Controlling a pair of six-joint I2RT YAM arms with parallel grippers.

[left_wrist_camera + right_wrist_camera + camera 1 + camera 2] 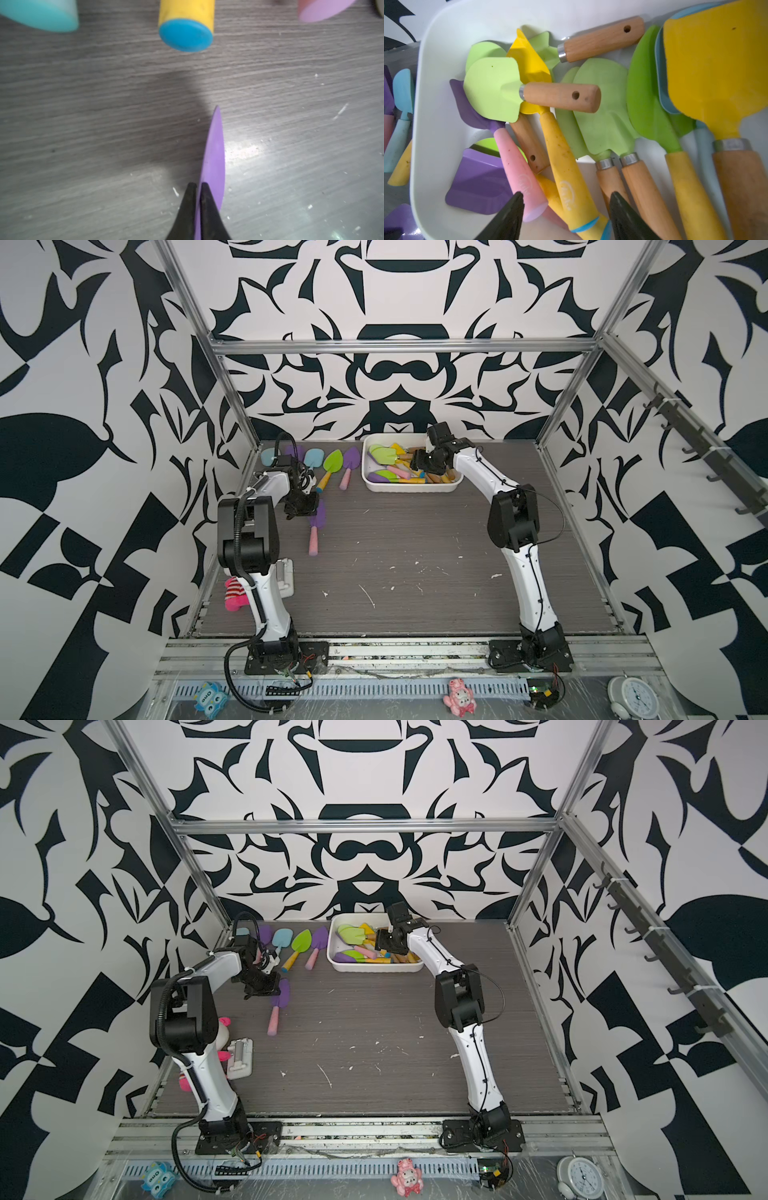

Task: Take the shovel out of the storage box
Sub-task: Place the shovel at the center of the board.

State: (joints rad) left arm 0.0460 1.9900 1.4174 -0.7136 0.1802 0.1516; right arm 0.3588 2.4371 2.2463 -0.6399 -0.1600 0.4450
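Left arm folded at the elbow, centre-left of frame, wrist pitched down. Left gripper: jaws nearly together, pinching purple shovel. Right arm extended to upper centre. Right gripper: jaws apart.

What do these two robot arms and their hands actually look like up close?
They are a matching pair. The left arm and the right arm have glossy white shells linked by chunky black joints. A thick ribbed black hose runs along the left one, and a thin black cable loops beside the right. The left hand and the right hand each end in two tapering matte black fingers.
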